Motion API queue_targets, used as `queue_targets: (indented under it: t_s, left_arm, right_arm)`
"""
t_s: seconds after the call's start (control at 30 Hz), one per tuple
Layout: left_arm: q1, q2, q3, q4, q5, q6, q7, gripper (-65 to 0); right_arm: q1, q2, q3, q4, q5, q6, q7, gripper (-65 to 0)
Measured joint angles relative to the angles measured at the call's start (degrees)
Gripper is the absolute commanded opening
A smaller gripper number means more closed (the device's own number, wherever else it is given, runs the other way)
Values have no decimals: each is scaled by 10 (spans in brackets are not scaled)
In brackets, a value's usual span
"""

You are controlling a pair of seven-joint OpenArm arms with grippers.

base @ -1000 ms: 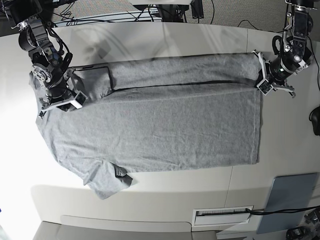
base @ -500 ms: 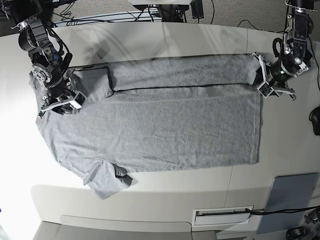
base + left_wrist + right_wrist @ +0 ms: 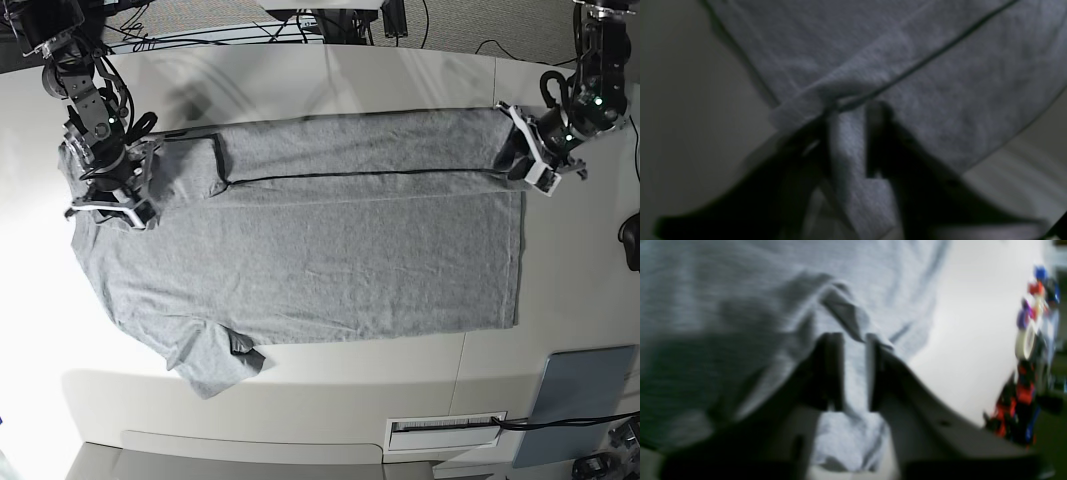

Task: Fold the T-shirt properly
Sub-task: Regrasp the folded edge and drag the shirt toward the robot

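The heather-grey T-shirt point(image 3: 320, 270) lies flat across the table, neck end to the left, with its far long edge folded over as a band point(image 3: 360, 150). No lettering shows. My left gripper point(image 3: 530, 168) is at the hem corner on the right of the base view. In the left wrist view it point(image 3: 850, 136) is closing on a pinch of the T-shirt point(image 3: 973, 83). My right gripper point(image 3: 115, 205) is at the shoulder end on the left. In the right wrist view it point(image 3: 855, 373) is closing on a fold of the T-shirt point(image 3: 723, 306).
A grey pad point(image 3: 585, 405) and a white labelled plate point(image 3: 445, 432) lie near the front right. Cables run along the back edge point(image 3: 250, 25). A dark object point(image 3: 631, 242) sits at the right edge. Coloured clutter point(image 3: 1033, 340) stands beyond the table in the right wrist view.
My right gripper has shifted slightly at the shoulder. My left gripper has tilted and shifted slightly back and right at the hem corner. Both have opened partly and are now closing on cloth.
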Motion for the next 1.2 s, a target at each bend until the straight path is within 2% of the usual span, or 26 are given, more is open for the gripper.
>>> queue_targets:
  t_s: [0.03, 0.13, 0.23, 0.3, 0.4, 0.43, 0.5, 0.63, 0.8, 0.93, 1.2]
  left_arm:
    - [3, 6, -12, 0, -13, 0, 0, -650]
    - [14, 33, -43, 0, -62, 5, 0, -650]
    - [24, 66, -50, 0, -64, 6, 5, -650]
    - [27, 82, -49, 0, -63, 21, 5, -650]
    - [25, 98, -49, 0, -54, 75, 5, -650]
    - [25, 101, -49, 0, -54, 80, 5, -650]
    - [26, 110, -50, 0, -49, 72, 9, -650]
    - [26, 135, -49, -1, -42, 68, 37, -650]
    - [49, 143, -49, -1, -38, 69, 35, -650]
    - [83, 143, -50, 1, -15, 66, 1, -650]
    - [130, 130, -52, 7, -19, 63, -23, -650]
  right_arm:
    - [-6, -3, 12, 0, -3, -5, -2, -650]
    - [-26, -22, 63, 0, -2, -16, -3, -650]
    - [-45, -46, 107, 0, 19, -17, 1, -650]
    - [-57, -60, 126, -3, 27, -15, 12, -650]
    - [-56, -73, 140, -31, 30, -15, 20, -650]
    - [-55, -73, 140, -44, 31, -13, 29, -650]
    - [-56, -76, 140, -70, 37, -1, 41, -650]
    - [-56, -78, 141, -99, 46, -2, 49, -650]
    - [-74, -77, 142, -99, 43, -2, 70, -650]
    - [-101, -74, 145, -96, 42, -6, 97, -650]
    - [-181, -73, 147, -41, 3, -24, 91, -650]
